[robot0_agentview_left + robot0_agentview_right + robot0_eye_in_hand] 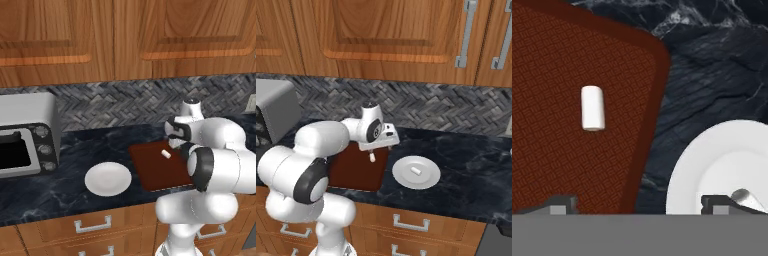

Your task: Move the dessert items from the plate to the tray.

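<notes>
I see one small white stubby cylinder [592,108] lying on its side on the reddish-brown tray [542,165] — near a rounded corner. A second white piece [416,170] lies on the round white plate [428,181], beside the tray.

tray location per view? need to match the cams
Left base view: tray right of centre, its right end behind the arm.
Right base view: tray left of centre, partly hidden by the arm.
Hand view: tray across the left half.
Shared landmark: the white piece on the tray.
</notes>
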### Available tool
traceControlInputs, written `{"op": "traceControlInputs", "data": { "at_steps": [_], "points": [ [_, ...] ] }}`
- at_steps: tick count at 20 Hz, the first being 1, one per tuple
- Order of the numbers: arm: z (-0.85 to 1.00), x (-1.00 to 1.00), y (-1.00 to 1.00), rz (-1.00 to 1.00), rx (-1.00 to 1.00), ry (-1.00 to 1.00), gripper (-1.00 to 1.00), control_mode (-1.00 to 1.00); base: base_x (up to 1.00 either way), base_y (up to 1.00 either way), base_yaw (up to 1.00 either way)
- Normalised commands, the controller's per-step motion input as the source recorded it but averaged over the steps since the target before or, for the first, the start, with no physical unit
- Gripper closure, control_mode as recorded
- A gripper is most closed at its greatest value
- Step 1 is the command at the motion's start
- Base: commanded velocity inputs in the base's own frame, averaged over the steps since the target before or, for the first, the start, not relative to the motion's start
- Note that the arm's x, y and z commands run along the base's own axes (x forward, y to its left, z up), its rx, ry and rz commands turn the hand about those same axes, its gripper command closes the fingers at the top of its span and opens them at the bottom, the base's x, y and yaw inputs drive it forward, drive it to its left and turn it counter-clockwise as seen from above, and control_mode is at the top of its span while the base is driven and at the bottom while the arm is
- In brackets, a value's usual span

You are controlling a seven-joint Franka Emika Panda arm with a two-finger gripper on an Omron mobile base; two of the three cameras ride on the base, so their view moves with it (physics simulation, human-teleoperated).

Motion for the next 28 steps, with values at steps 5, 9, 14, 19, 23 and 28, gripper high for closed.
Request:
{"op": "traceControlInputs", "data": {
  "at_steps": [5,9,14,19,23,28],
  "points": [
    [0.51,-0.42,-0.97,0.17,0.0,-0.08,-1.0,-1.0,0.0,0.0,0.0],
    [0.14,-0.04,-0.91,0.25,0.03,-0.04,-1.0,-1.0,0.0,0.0,0.0],
    [0.0,0.41,-0.55,0.06,0.08,0.03,-1.0,-1.0,0.0,0.0,0.0],
    [-0.04,0.3,-0.26,0.01,-0.2,0.12,-1.0,-1.0,0.0,0.0,0.0],
    [-0.22,-0.03,-0.1,0.01,-0.13,0.11,-1.0,-1.0,0.0,0.0,0.0],
    [-0.25,-0.14,0.0,0.0,0.01,0.03,-1.0,-1.0,0.0,0.0,0.0]
  ]
}}
